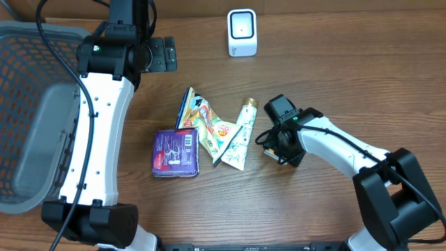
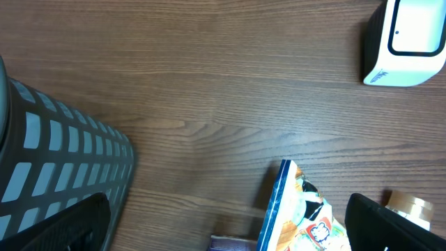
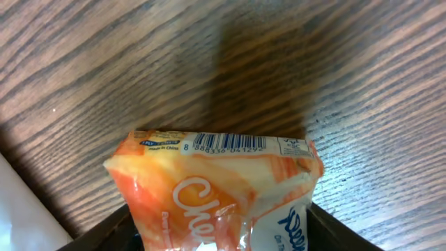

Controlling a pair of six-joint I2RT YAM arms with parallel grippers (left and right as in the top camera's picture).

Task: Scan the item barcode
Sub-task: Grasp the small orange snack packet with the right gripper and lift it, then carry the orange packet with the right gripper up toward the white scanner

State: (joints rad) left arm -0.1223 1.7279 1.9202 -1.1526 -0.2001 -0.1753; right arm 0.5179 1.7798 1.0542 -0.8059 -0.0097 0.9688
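My right gripper (image 3: pixel 219 230) is closing on an orange and white snack packet (image 3: pixel 209 181), whose sides fill the gap between the two black fingers. Its barcode (image 3: pixel 230 144) runs along the top edge and faces the camera. From overhead the right gripper (image 1: pixel 275 143) sits low over the table, right of the item pile, and only a sliver of the orange packet (image 1: pixel 268 150) shows. The white scanner (image 1: pixel 242 33) stands at the back centre. My left gripper (image 1: pixel 164 54) hovers open and empty near the back left. The scanner (image 2: pixel 408 42) also appears in the left wrist view's top right corner.
A purple box (image 1: pixel 175 152), a colourful snack bag (image 1: pixel 202 122) and a cream tube (image 1: pixel 240 136) lie together mid-table. A grey mesh basket (image 1: pixel 28 111) fills the left side. The snack bag (image 2: pixel 300 209) and basket (image 2: pixel 63 160) lie below my left gripper (image 2: pixel 230 233).
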